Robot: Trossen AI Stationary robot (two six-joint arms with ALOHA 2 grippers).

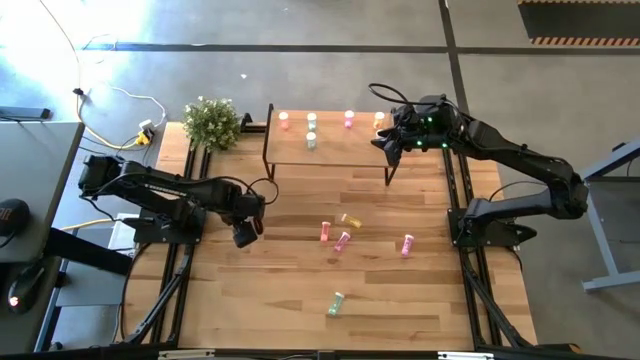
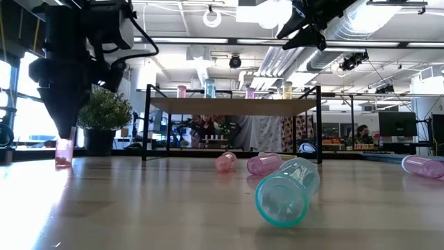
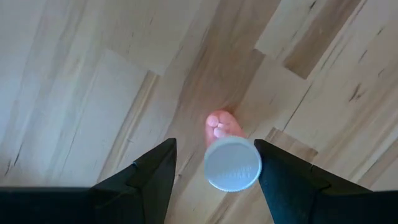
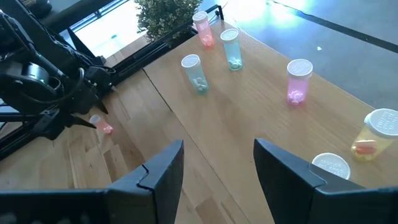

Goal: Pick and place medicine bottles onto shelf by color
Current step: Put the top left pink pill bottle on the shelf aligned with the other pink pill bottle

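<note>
Left end effector (image 3: 214,171) stands open around an upright salmon-red bottle (image 3: 231,163).

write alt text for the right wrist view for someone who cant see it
The right pincer hangs open above the shelf, its wood top carrying upright capped bottles: a salmon-red one, two mint-green, a pink one and a yellow-orange one. Beyond the shelf, the left arm's pincer hovers by a small salmon bottle on the table.

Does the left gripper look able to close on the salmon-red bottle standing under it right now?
Probably yes. The left gripper hangs straight over the upright salmon-red bottle, fingers open to either side of its white cap, with only bare tabletop around it.
</note>
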